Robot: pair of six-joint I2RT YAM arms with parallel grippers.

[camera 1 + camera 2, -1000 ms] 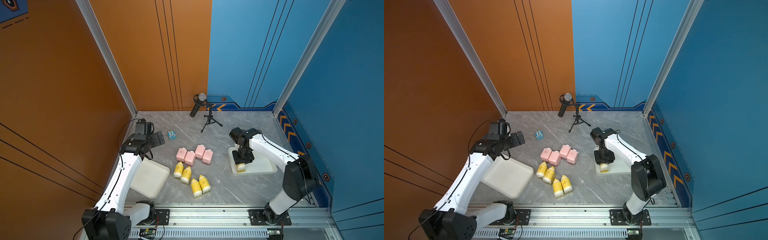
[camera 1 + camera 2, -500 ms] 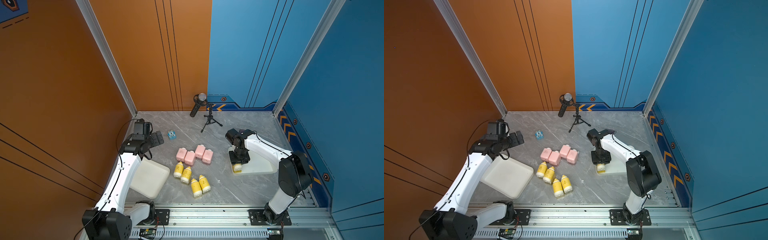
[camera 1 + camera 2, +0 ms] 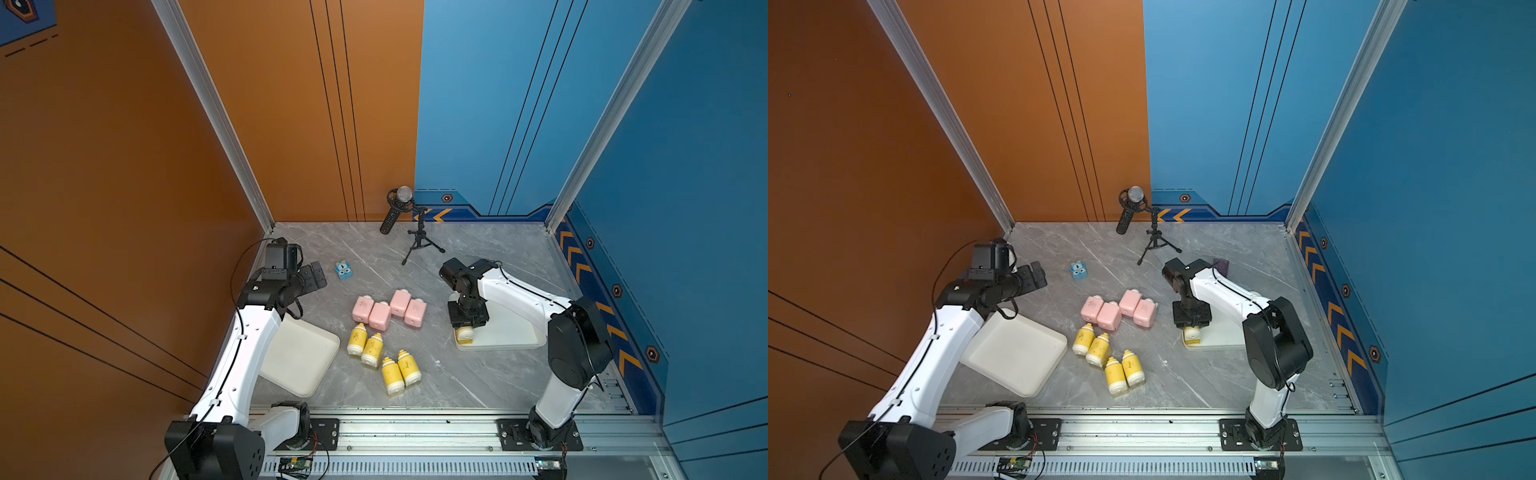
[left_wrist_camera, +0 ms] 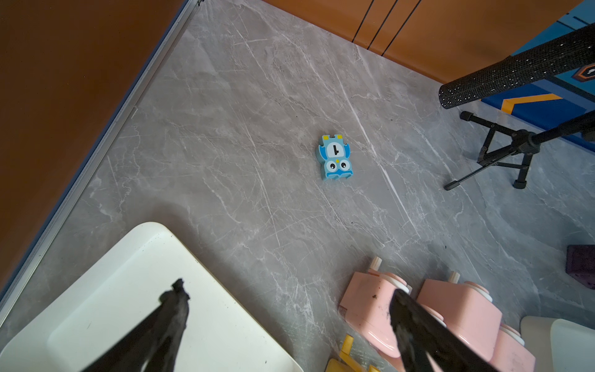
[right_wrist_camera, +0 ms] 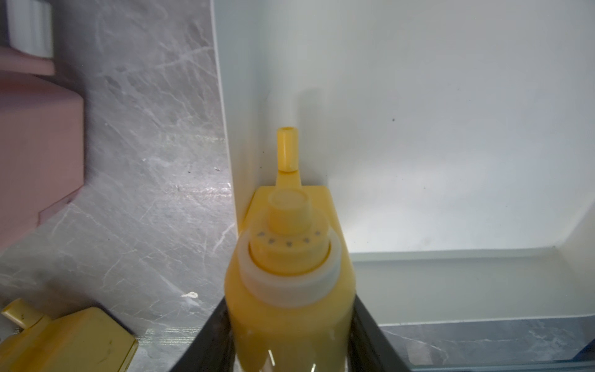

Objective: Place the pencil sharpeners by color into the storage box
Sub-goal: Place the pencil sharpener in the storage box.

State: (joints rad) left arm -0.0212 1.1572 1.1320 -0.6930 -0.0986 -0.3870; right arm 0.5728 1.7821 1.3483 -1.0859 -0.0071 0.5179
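Right hand (image 5: 289,348) is clamped narrow on 1 yellow sharpener (image 5: 286,257), inside the white storage box (image 3: 511,338), at the box's 8 o'clock corner. Reads as the drop-off step: next it needs to let go and lift clear. Other 4 yellow ones (image 3: 372,349) lie on the surface (image 3: 457,386) at the hand's 8 o'clock, 4 pink ones (image 3: 380,316) at 9. Left hand (image 4: 286,322) hangs wide, empty, near the second white box (image 3: 299,357).

Bright, even light, soft shadows, close yellow sharpener (image 5: 291,299) blurred.
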